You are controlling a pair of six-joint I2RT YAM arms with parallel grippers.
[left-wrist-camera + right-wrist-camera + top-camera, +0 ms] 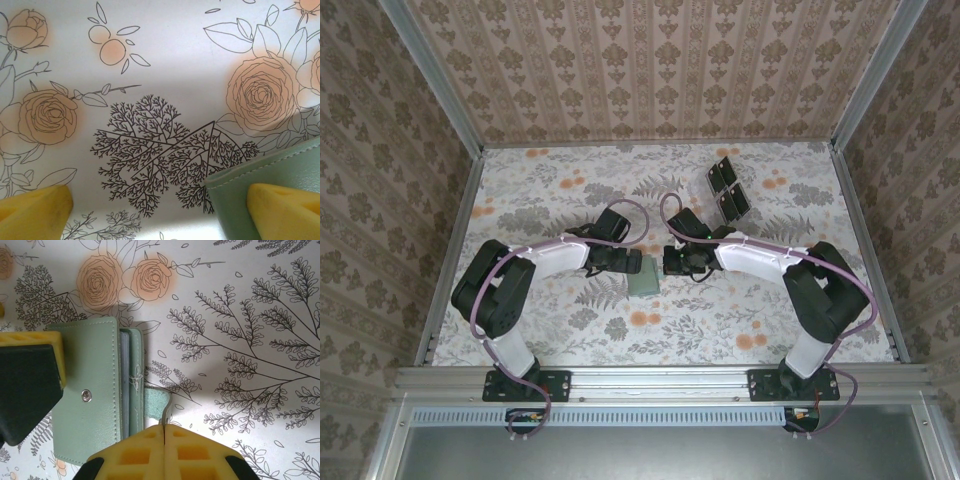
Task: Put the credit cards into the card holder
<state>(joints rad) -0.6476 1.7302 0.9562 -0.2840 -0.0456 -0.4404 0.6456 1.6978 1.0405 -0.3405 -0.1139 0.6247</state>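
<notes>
Top external shows us the card holder (643, 279) lying flat on the table (550, 200) between our two grippers, with the rack (728, 188) well beyond it. Our left gripper (160, 212) stands wide, one pad (282, 210) over the card holder's corner, the other off it. Our right gripper (164, 440) is pressed fully together, tips at the card holder's strap tab (156, 402); we cannot tell whether it pinches that tab.

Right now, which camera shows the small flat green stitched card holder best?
The right wrist view: the card holder shows its snap, stitching and inner sleeves. Top external shows a small green patch; left wrist, one stitched corner.
</notes>
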